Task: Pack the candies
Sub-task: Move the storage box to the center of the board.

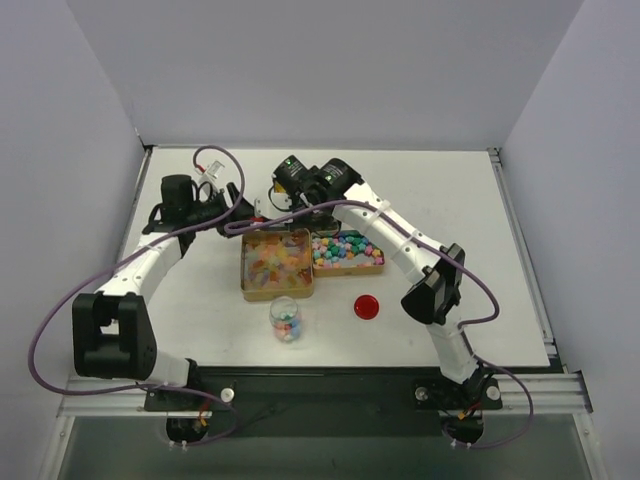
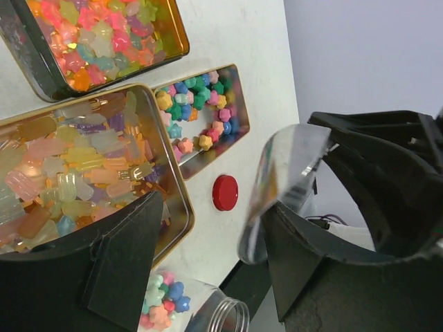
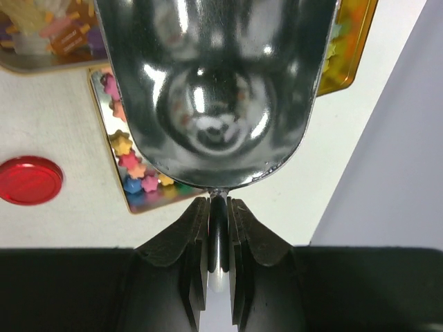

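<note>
1. The right fingers (image 3: 190,242) are pressed together on the thin handle of a polished metal scoop (image 3: 214,90); its rounded bowl is mirror-bright and juts out beyond the fingertips.
2. The left fingers (image 2: 118,263), matt black and wedge-shaped, stand spread with nothing pinched; the scoop's edge lies just beside one of them; I cannot tell whether they touch.
3. The candies (image 2: 201,111) lie beyond and below both sets of fingers, in three shallow, rectangular, gold-toned tins on the white worktop (image 1: 450,200).
4. The near tin (image 2: 176,187), just past the left fingers, holds pale, translucent, bar-like pieces; the star tin (image 2: 243,104) beside it holds small, opaque stars in blue, green, pink and yellow, with bare shiny floor showing; the far tin (image 2: 181,31) holds glossy, brighter gummy pieces.
5. The star tin lies under the scoop's bowl, ahead of the right fingers.
6. A clear round jar (image 2: 201,311) lies below the left fingers with a few stars in it.
7. A flat, round, red lid (image 2: 225,192) lies on the worktop beside the near tin.
</note>
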Available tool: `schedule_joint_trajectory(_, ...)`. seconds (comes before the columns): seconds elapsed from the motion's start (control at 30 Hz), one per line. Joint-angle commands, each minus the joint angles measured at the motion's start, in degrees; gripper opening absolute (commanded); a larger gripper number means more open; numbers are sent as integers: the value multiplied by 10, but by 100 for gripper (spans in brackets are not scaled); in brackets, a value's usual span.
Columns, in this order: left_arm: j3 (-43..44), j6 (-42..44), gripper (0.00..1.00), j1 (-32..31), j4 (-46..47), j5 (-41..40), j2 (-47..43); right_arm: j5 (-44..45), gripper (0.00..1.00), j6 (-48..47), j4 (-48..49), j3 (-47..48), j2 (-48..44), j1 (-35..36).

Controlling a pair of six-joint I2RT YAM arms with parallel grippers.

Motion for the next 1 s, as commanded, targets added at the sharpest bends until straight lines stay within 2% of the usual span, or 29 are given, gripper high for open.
schedule_joint_trajectory(0.0,37,4,70,-14,14,-3,19,-41,0,54,13,36,-39,1)
schedule_joint_trajectory(0.1,43,24,70,-22,-10,-18,27,-67,0,81,33,47,-53,-1)
schedule_joint_trajectory(0.33,39,57,70,-18,-28,-50,39,-203,0,132,83,52,-112,-25)
schedule_joint_trajectory(0.47,65,40,70,12,-25,-29,27,-202,0,103,86,-25,-135,-35)
schedule_joint_trajectory(0.6,80,26,70,85,-18,-8,-9,-215,0,107,85,-72,-133,-67)
schedule_joint_trajectory(0.67,78,29,70,100,-18,-2,-25,-216,0,109,86,-84,-127,-80)
schedule_joint_trajectory(0.8,60,59,70,101,-60,-17,-22,-230,0,122,86,-85,-123,-86)
schedule_joint_trajectory(0.93,21,-5,69,100,-14,14,-3,-238,0,114,85,-89,-122,-79)
schedule_joint_trajectory(0.97,25,-1,67,101,-40,11,11,-240,0,105,86,-93,-124,-79)
